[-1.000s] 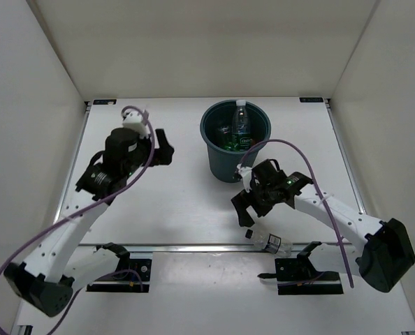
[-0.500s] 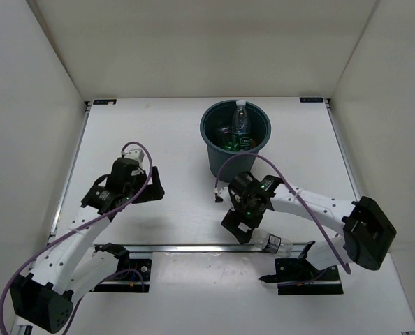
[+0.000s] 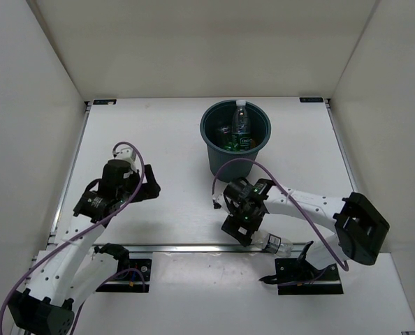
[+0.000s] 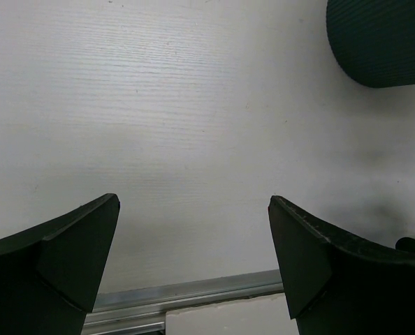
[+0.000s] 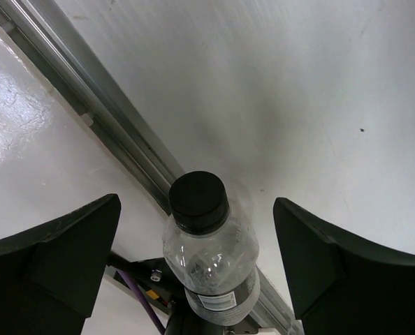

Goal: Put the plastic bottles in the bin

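The bin (image 3: pixel 225 162) stands at the back centre with a clear bottle (image 3: pixel 241 129) and a green bottle (image 3: pixel 228 144) inside. Another clear plastic bottle (image 3: pixel 273 243) with a black cap lies across the metal rail at the near edge. My right gripper (image 3: pixel 238 229) hangs over its cap end. In the right wrist view the bottle (image 5: pixel 211 255) sits between the open fingers of the right gripper (image 5: pixel 195 202), with a gap on each side. My left gripper (image 3: pixel 151 185) is open over bare table; in the left wrist view nothing lies between the left gripper's (image 4: pixel 193 202) fingers.
A metal rail (image 3: pixel 186 247) runs along the table's near edge, also seen as the rail (image 4: pixel 186 289) in the left wrist view. White walls close in the left, right and back. The bin's side (image 4: pixel 382 42) shows at the top right of the left wrist view.
My right gripper has moved nearer, coming down over the lying bottle's cap end. My left arm has drawn back from the far left toward the near edge.
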`<state>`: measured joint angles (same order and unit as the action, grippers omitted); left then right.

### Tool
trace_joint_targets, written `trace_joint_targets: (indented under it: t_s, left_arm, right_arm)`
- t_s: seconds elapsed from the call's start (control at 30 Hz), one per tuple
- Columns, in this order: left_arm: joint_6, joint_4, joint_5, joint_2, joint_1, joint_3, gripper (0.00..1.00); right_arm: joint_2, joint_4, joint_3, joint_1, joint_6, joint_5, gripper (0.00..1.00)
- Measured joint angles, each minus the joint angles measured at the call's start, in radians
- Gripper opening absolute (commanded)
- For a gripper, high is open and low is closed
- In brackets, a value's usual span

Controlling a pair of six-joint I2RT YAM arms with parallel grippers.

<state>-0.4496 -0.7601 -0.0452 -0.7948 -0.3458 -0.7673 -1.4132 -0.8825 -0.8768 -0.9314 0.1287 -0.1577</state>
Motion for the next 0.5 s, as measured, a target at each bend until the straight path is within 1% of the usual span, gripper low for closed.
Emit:
trace_joint_targets:
  t_s: [0.03,0.07,0.13,0.2,0.33,0.43,0.47,0.5]
  left_arm:
    - [0.0,-0.003,-0.002,0.005,0.0,0.0,0.99]
    - [0.0,-0.008,-0.006,0.01,0.0,0.0,0.99]
    - [0.0,-0.024,-0.021,0.016,0.0,0.0,0.99]
    - [0.0,-0.042,-0.034,0.022,0.0,0.0,0.99]
    - [0.0,-0.066,-0.049,0.052,0.006,0.0,0.99]
    - [-0.005,-0.08,-0.061,0.078,0.006,-0.002,0.99]
    - [-0.005,-0.087,-0.068,0.082,0.006,-0.005,0.99]
    - [-0.005,-0.095,-0.075,0.085,0.006,-0.01,0.98]
  right_arm:
    - [-0.007,0.0,0.0,0.0,0.001,0.0,0.84]
    - [-0.014,0.0,0.0,-0.001,0.002,-0.001,0.79]
    - [-0.018,0.0,0.0,-0.001,0.005,0.0,0.52]
    - [-0.018,0.001,0.001,-0.003,0.004,0.001,0.51]
    - [-0.025,0.0,0.004,-0.004,0.003,0.001,0.54]
    - [-0.048,0.0,0.005,-0.006,0.003,0.002,0.53]
    - [-0.055,0.0,0.005,-0.009,0.003,0.002,0.5]
    - [-0.061,0.0,0.005,-0.011,0.003,0.003,0.39]
